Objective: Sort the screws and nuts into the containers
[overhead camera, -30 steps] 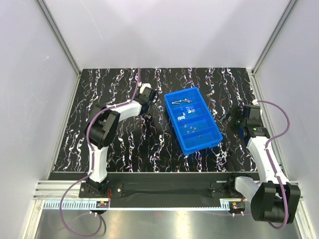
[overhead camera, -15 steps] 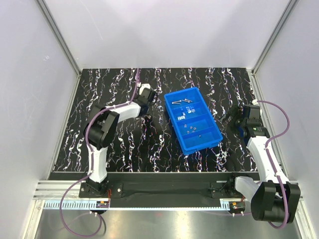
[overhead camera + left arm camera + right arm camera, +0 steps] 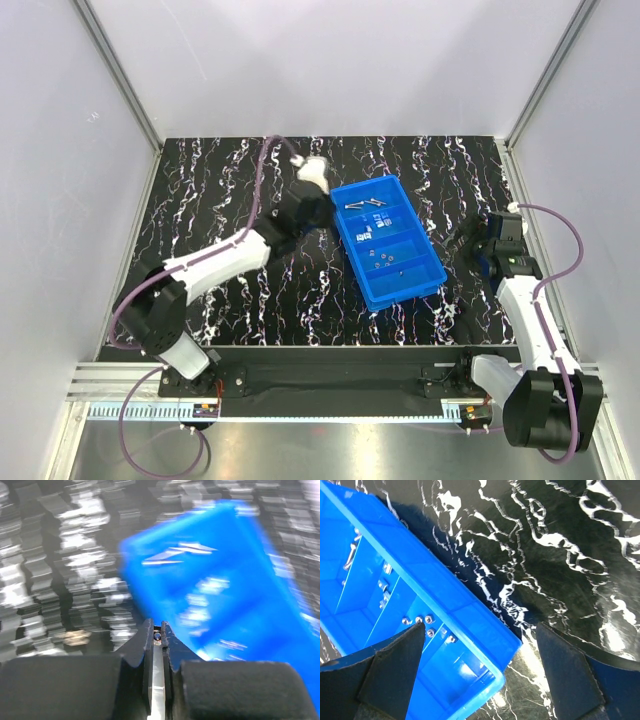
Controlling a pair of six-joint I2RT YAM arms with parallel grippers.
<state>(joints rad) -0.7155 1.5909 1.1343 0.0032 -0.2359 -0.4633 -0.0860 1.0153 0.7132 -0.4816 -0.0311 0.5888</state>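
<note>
The blue tray [image 3: 432, 277] lies at centre right. A few screws [image 3: 365, 204] lie in its far compartment, and several nuts [image 3: 385, 258] lie in the third one. My left gripper [image 3: 297, 207] is raised beside the tray's far left corner. In the left wrist view it [image 3: 157, 632] is shut on a tiny silver piece [image 3: 157, 638], round with a dark hole like a nut, and the tray [image 3: 250, 615] is blurred ahead. My right gripper [image 3: 470, 236] is open and empty at the tray's right side. In its wrist view it [image 3: 480, 675] spans the tray's near corner [image 3: 492, 672], with the nuts [image 3: 427, 625] in sight.
Small silver bits [image 3: 367, 232] lie in the tray's second compartment. The tray's nearest compartment [image 3: 410, 282] holds a small nut. The table is black with white veins [image 3: 230, 190], walled by white panels at the left, back and right.
My left arm has lifted off the table left of the tray and swung up and right toward the tray's far left corner. The right arm has not moved.
</note>
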